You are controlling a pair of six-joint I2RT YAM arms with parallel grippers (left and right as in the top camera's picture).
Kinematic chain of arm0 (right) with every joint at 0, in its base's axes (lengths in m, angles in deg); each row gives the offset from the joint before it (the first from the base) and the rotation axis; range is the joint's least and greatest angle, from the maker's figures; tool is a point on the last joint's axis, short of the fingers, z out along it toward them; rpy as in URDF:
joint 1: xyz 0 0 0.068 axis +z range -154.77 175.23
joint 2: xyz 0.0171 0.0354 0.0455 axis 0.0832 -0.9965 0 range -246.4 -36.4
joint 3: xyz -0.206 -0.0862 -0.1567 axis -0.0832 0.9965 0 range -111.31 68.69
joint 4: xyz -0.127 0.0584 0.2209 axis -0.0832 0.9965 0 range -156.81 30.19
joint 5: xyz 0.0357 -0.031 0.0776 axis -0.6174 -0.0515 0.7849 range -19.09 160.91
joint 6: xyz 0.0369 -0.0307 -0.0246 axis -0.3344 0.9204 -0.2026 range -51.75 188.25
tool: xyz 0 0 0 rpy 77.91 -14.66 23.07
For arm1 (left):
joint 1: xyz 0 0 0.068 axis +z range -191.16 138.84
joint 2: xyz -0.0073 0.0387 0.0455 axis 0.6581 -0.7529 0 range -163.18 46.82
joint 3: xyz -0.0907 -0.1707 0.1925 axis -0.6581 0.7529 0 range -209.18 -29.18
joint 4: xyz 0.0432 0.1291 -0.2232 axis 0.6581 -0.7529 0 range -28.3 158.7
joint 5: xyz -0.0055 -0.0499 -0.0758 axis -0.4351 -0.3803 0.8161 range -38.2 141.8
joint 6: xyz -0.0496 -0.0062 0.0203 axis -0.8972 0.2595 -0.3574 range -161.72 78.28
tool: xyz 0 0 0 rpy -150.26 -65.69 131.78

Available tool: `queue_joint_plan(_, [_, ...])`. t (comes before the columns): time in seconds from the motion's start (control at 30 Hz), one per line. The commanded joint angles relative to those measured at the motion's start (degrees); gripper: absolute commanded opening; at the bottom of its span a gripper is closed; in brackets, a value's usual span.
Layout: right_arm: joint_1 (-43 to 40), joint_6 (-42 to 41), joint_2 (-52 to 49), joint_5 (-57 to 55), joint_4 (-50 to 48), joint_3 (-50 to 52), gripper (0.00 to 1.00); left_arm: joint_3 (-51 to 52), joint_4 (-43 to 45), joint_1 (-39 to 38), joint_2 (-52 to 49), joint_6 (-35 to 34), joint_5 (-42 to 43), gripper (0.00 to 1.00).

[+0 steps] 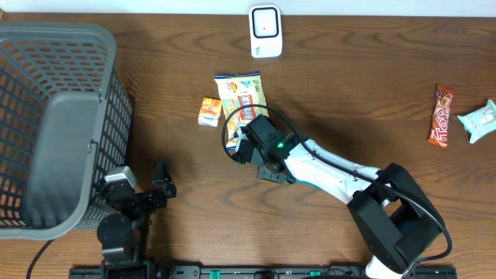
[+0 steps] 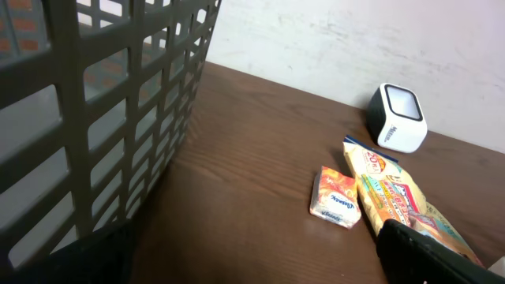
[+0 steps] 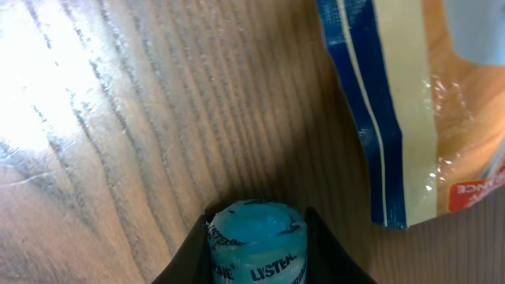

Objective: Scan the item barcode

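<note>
Surface: you worked on a dark brown wooden table (image 1: 372, 85) with a pale wall behind it.
Basket: a grey mesh basket (image 1: 116, 116) stood at the table's left side.
Scanner: the white barcode scanner (image 1: 265, 31) sat at the far edge, centre.
Task item: the teal Listerine item (image 3: 256, 237) was at mid-table, just beside the blue-edged end of the snack packet (image 1: 242, 97), not touching it, and well apart from the scanner.
Right gripper (image 1: 242, 146): your fingers (image 3: 193, 252) were clenched on the Listerine item, one on each side. I couldn't tell whether it was lifted off the wood.
Left gripper (image 1: 136, 192): it was spread wide with nothing in it, parked next to the basket.
Other items: a small orange packet (image 1: 209, 111) lay just left of the snack packet. A chocolate bar (image 1: 442, 116) and a pale teal packet (image 1: 479, 120) lay far right.
</note>
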Motion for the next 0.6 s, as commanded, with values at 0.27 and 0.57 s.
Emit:
queue_joint_plan(0.27, [0.0, -10.0, 4.3, 0.0, 0.9, -2.5, 0.01, 1.4, -0.5, -0.1, 0.0, 0.1, -0.3, 0.98])
queue_joint_plan(0.57, [-3.6, -12.9, 18.5, 8.7, 1.7, -6.5, 0.01, 1.4, -0.5, -0.1, 0.0, 0.1, -0.3, 0.98])
